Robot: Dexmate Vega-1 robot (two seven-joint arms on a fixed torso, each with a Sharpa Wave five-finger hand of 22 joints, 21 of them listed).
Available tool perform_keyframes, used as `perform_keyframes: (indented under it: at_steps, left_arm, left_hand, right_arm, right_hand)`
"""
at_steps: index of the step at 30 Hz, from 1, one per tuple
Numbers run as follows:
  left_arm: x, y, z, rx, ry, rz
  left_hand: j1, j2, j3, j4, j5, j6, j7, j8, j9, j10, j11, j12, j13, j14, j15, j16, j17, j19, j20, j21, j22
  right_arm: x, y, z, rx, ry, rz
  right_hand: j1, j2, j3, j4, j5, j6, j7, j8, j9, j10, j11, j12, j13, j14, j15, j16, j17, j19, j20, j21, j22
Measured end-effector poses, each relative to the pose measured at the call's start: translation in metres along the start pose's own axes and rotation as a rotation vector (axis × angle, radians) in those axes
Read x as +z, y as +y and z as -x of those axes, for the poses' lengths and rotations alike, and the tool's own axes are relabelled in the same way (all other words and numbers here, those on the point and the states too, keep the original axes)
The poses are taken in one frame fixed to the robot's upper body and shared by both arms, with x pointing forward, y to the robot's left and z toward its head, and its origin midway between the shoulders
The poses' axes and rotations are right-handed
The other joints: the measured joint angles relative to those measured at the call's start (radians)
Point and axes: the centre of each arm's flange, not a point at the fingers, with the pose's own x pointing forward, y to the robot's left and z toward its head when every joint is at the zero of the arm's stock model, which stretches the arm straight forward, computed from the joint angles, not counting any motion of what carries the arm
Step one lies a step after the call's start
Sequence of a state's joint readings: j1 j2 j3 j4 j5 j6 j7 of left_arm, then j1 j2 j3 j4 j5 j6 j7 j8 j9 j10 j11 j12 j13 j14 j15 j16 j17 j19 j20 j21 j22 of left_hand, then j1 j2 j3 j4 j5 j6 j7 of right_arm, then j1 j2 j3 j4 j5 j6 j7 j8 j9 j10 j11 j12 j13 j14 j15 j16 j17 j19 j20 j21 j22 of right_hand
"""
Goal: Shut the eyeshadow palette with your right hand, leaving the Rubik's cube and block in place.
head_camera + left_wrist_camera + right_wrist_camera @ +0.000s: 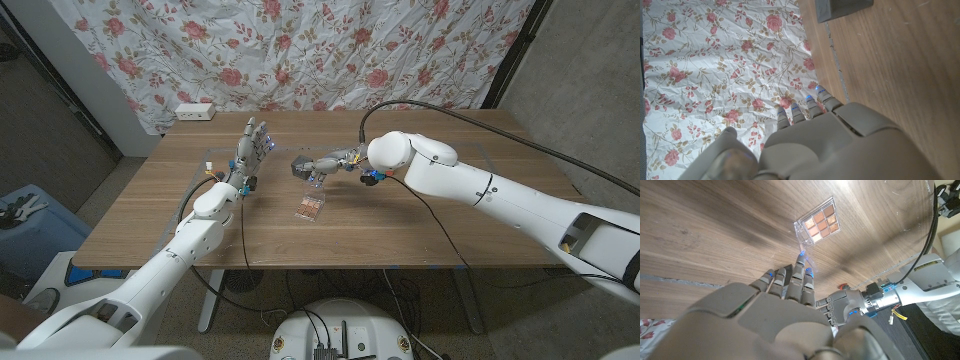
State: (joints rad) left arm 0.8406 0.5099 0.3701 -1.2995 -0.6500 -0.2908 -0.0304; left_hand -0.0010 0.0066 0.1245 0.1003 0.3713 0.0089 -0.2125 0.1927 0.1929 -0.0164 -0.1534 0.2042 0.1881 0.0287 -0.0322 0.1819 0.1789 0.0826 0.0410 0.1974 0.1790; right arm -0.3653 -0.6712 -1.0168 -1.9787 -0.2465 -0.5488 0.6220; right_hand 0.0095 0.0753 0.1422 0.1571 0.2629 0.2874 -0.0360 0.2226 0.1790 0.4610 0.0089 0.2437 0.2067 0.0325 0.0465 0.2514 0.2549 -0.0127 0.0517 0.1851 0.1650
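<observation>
The palette [311,207] lies open at mid-bench [420,235], its clear lid [805,255] raised. The right hand [318,165] reaches over it, fingers [800,262] straight and together, tips touching the lid and holding nothing. The left hand [248,152] stands upright at the left, fingers apart, empty.

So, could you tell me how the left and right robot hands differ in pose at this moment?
The left robot hand stands upright with its fingers spread, while the right robot hand stretches out sideways, low over the table. The left robot hand is well clear of the open eyeshadow palette; the right robot hand's fingertips are right at it. Both hold nothing, and both show blue lights at the fingertips.
</observation>
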Motion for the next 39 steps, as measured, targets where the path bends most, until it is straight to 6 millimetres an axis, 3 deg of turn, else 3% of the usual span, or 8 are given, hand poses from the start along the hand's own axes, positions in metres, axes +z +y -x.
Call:
perform_keyframes:
  at_steps: [39]
  left_arm:
    - [0.000,0.000,0.000,0.000,0.000,0.000]
  left_hand:
    - [0.000,0.000,0.000,0.000,0.000,0.000,0.000,0.000,0.000,0.000,0.000,0.000,0.000,0.000,0.000,0.000,0.000,0.000,0.000,0.000,0.000]
  right_arm:
    - [0.019,0.018,0.001,-0.030,0.017,0.035]
  right_hand:
    - [0.000,0.000,0.000,0.000,0.004,-0.004,-0.004,-0.016,0.000,-0.022,-0.014,-0.021,0.005,0.004,0.004,0.000,-0.004,0.000,0.000,0.000,0.000]
